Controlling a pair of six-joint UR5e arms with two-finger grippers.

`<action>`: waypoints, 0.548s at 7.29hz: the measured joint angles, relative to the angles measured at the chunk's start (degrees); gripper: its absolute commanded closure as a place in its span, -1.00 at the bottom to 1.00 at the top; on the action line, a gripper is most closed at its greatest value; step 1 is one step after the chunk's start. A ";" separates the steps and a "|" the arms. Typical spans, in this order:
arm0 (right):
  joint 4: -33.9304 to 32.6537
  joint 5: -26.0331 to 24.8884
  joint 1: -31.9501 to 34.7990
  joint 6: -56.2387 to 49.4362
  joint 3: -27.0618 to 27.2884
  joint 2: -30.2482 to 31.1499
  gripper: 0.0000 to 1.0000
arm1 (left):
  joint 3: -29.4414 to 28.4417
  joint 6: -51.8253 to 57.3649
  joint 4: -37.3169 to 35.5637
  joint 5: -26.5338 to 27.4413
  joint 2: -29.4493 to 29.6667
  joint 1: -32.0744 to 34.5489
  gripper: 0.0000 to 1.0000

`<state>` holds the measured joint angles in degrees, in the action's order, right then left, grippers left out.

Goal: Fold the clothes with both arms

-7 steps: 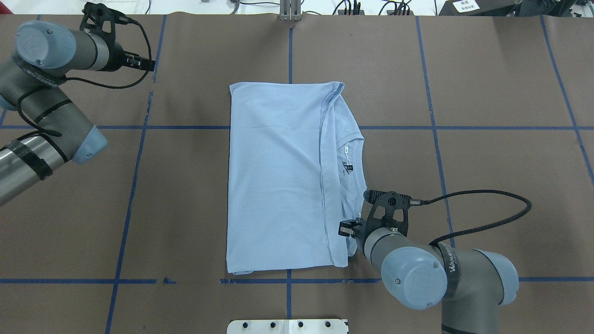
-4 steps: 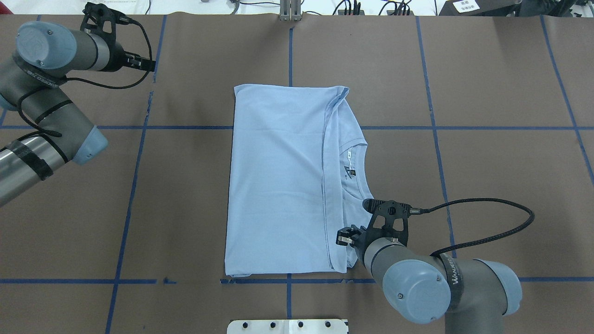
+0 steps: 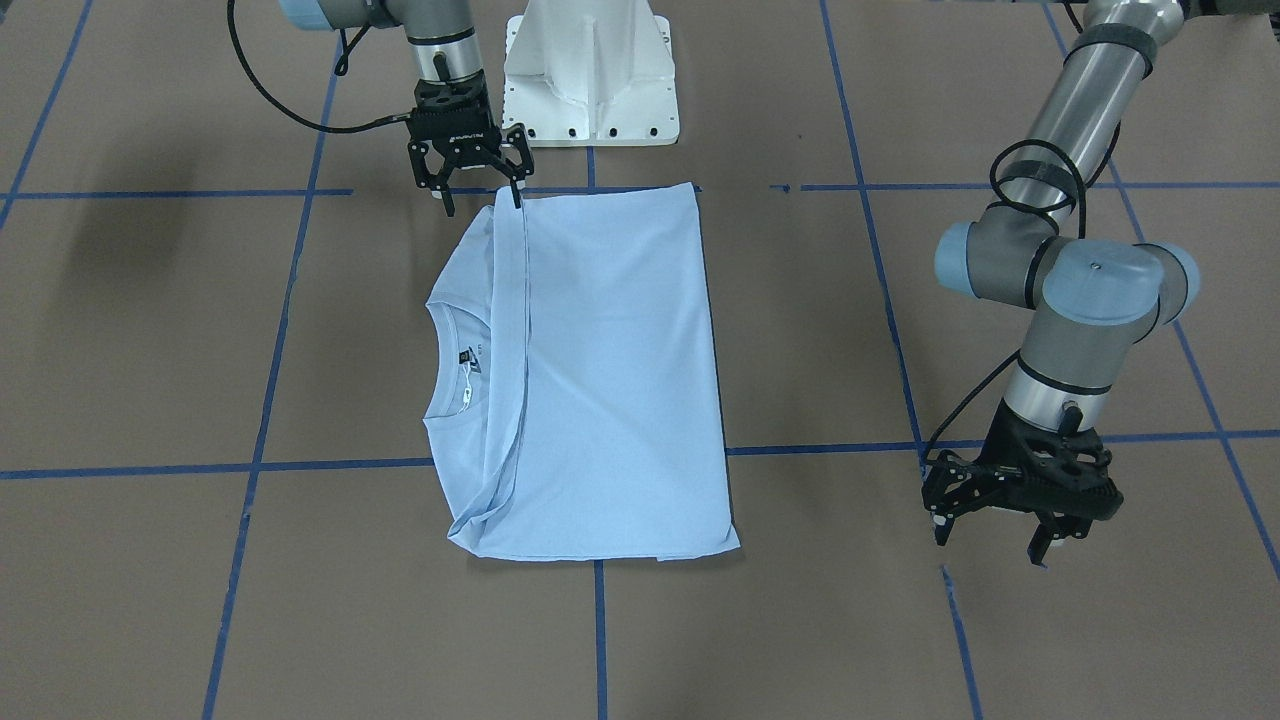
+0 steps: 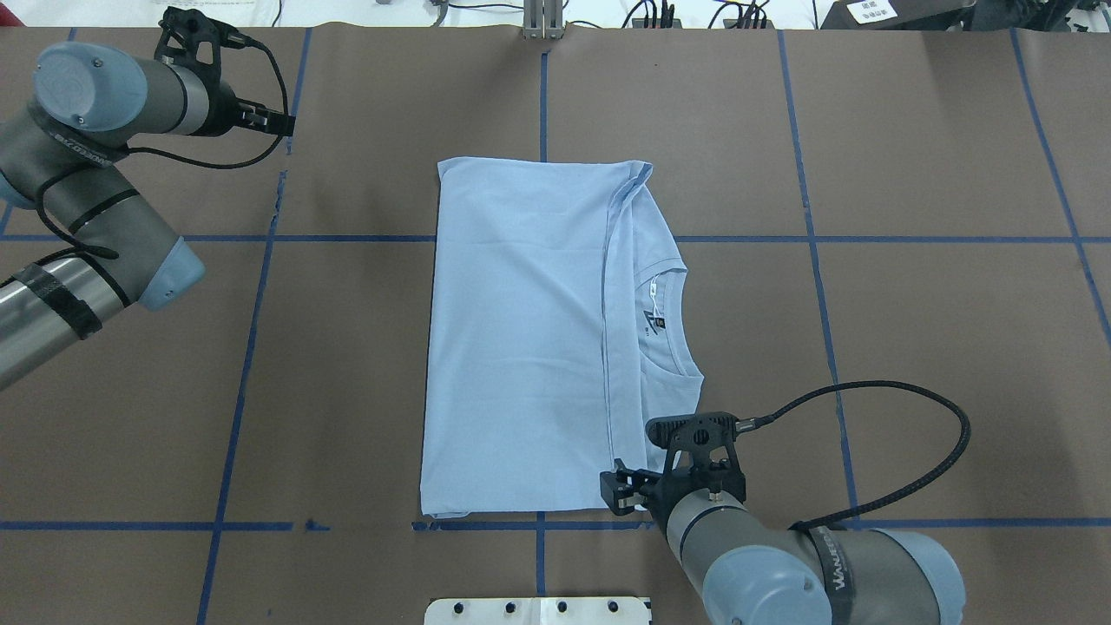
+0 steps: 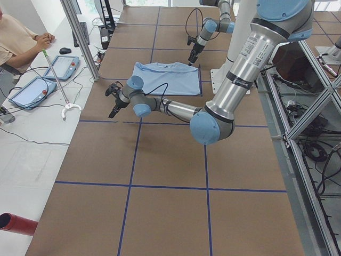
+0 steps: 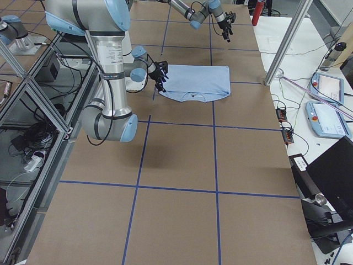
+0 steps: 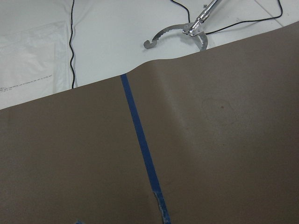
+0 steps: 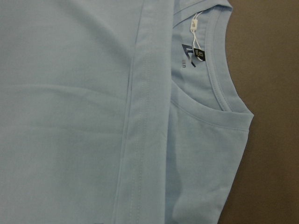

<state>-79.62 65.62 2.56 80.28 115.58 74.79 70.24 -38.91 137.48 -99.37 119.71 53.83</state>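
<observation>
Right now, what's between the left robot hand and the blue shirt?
Just brown table cover with blue tape, from left gripper to shirt, in the overhead view.

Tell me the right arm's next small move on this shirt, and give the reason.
Probably lower the right gripper and pinch the shirt corner under it. It hangs open at the corner nearest the robot on the collar side, holding nothing. The left gripper is open and well away from the cloth, so that corner looks like the next grasp point.
</observation>
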 measured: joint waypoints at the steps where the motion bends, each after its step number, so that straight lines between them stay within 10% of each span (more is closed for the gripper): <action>1: -0.01 -1.82 -2.03 -2.79 -0.07 -0.01 -0.29 | -0.01 -0.77 0.04 0.01 0.00 -0.29 -1.00; 4: -0.01 -5.41 -5.44 -9.51 -0.48 -0.08 0.02 | 0.19 -2.39 0.06 0.01 0.00 -1.11 -1.00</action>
<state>-79.63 60.21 -2.87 70.77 115.09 74.71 70.43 -41.31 137.55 -99.36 119.71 52.72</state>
